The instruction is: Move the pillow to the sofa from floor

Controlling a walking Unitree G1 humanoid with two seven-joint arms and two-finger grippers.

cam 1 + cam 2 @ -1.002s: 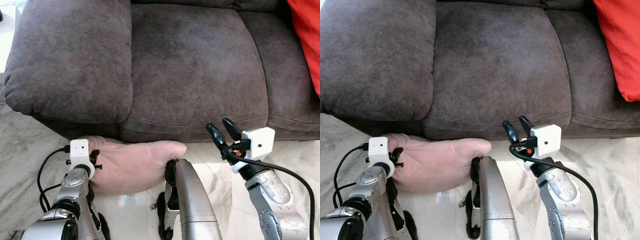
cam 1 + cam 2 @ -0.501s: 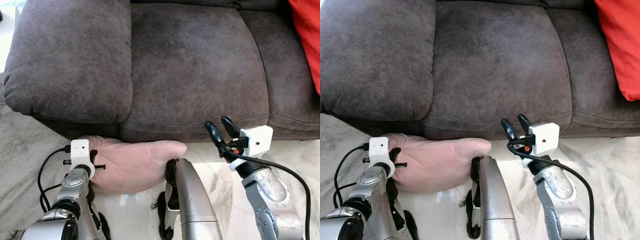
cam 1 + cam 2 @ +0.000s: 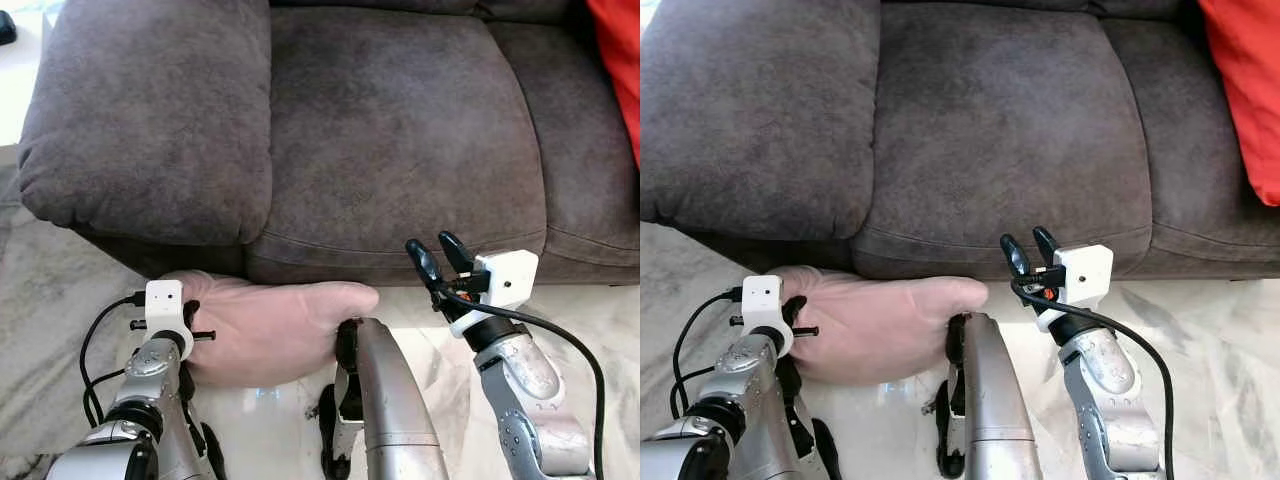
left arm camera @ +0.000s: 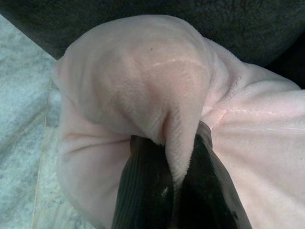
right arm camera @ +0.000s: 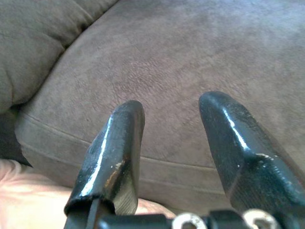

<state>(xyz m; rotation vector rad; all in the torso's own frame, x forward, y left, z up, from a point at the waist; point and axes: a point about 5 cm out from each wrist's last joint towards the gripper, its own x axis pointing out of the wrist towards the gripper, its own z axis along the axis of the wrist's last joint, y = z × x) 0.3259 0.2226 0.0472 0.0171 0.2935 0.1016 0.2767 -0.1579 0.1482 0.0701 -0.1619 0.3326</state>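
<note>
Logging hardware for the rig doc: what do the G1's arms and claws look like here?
Both arms are silver metal with a speckled, scuffed finish and rounded joints. Each wrist carries a white boxy camera module. The left claw and the right claw each have two long glossy black fingers with rounded tips. Black cables loop from both wrists; a small orange part sits at the right claw's base.

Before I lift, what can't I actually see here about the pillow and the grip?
- Pillow: its left end sits partly behind the robot's own silver limb in the eye views.
- Left gripper: the fabric fold covers the fingertips in the left wrist view, so grip depth is unclear.
- Red cushion: cut off by the right edge.
- Pillow's underside against the floor: hidden.
</note>
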